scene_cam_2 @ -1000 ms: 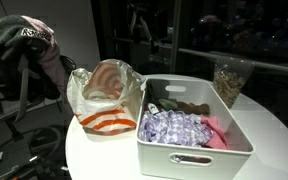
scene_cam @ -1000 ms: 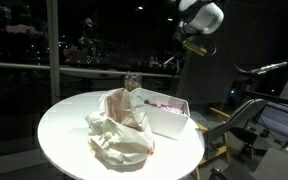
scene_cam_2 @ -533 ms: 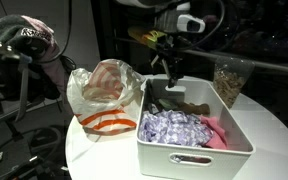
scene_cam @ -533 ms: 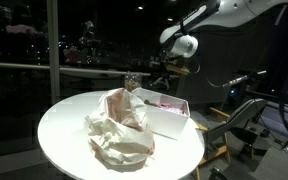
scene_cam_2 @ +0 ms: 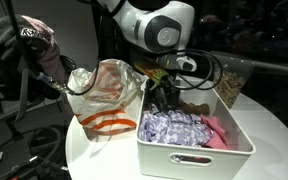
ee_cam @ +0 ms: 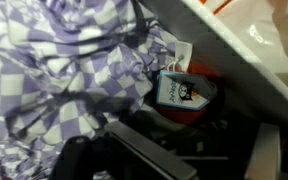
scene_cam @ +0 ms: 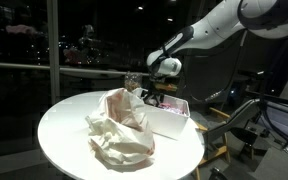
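The pincer (scene_cam_2: 164, 98) stands open inside the white rectangular plastic bin (scene_cam_2: 196, 155) on the round white counter (scene_cam: 64, 125), just above the purple-and-white checked cloth (scene_cam_2: 174, 128). Only the wrist view shows a small blue-and-white label (ee_cam: 179, 91) beside that cloth.

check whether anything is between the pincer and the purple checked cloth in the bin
Nothing visible does. The open pincer hangs over the white bin, close above the purple checked cloth; the plastic bag lies outside the bin wall.
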{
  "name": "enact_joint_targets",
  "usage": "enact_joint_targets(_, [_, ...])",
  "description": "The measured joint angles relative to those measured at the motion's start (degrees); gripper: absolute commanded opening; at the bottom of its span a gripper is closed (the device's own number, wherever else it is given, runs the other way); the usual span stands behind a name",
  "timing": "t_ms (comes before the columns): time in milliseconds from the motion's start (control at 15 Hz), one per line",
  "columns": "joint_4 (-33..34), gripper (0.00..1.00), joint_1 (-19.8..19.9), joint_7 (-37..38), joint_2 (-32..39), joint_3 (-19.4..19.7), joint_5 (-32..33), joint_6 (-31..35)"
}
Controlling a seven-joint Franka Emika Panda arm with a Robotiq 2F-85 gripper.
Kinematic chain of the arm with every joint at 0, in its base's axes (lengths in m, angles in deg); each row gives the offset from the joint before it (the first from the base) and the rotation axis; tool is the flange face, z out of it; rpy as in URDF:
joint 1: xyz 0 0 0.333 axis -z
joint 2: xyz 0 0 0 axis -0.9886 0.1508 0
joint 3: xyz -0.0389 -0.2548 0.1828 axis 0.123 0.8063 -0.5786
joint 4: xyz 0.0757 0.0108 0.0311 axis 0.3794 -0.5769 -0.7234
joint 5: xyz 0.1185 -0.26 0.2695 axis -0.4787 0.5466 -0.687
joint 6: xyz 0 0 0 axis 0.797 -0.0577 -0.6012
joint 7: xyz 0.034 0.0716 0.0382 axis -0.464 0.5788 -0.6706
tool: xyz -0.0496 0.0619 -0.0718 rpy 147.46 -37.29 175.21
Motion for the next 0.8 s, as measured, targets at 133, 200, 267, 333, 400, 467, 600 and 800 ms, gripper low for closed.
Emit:
enact_joint_targets(133, [1.6, 1.00, -0.3, -0.5, 3.0, -0.5, 1.6, 3.6])
enact_joint_targets(200, [2.3, 0.75, -0.5, -0.6, 4.4, -0.6, 2.8, 5.3])
enact_joint_targets(267, [2.9, 0.73, -0.8, -0.6, 5.6, -0.6, 4.2, 6.9])
enact_joint_targets(333, [3.3, 0.66, -1.0, -0.6, 6.5, -0.5, 5.9, 8.4])
enact_joint_targets(400, [3.5, 0.56, -1.2, -0.6, 7.2, -0.3, 7.3, 9.6])
enact_joint_targets(467, [3.7, 0.49, -1.3, -0.6, 7.6, 0.0, 8.2, 10.5])
enact_joint_targets(600, [3.7, 0.33, -1.2, -0.4, 7.8, 0.5, 9.0, 11.2])
enact_joint_targets(800, [3.6, 0.12, -1.0, 1.2, 6.7, 0.6, 8.5, 11.1])
